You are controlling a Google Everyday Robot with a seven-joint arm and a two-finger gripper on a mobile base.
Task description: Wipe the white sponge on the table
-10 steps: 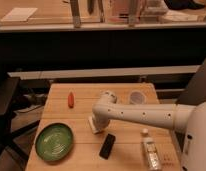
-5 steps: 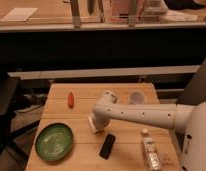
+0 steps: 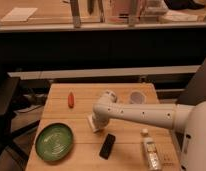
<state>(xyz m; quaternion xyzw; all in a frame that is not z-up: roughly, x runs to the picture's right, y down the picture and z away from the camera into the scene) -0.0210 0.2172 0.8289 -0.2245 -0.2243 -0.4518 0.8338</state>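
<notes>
The table [image 3: 58, 102] is a light-brown wooden top of plank strips, filling the lower half of the view. My white arm reaches across it from the right, bending down near the middle of the table. My gripper [image 3: 97, 124] is at the end of that arm, pointed down at the tabletop just left of centre; I cannot tell how it is set.

The white sponge [image 3: 92, 123] lies directly under my gripper, on its left side, touching or nearly touching it. Only a small pale edge shows past my wrist, so I cannot tell which way its long axis runs. It looks flat, white and soft-edged, resting on the wood. I judge that the wiping stroke depends on my pressing straight down on it, then sliding along bare wood.

Nearby things, largest first: a green plate [image 3: 54, 141] to the left front, a black phone [image 3: 107, 146] just in front, a clear bottle [image 3: 151, 152] at right front, a white cup [image 3: 137, 96] behind, an orange carrot [image 3: 71, 99] at left rear.
</notes>
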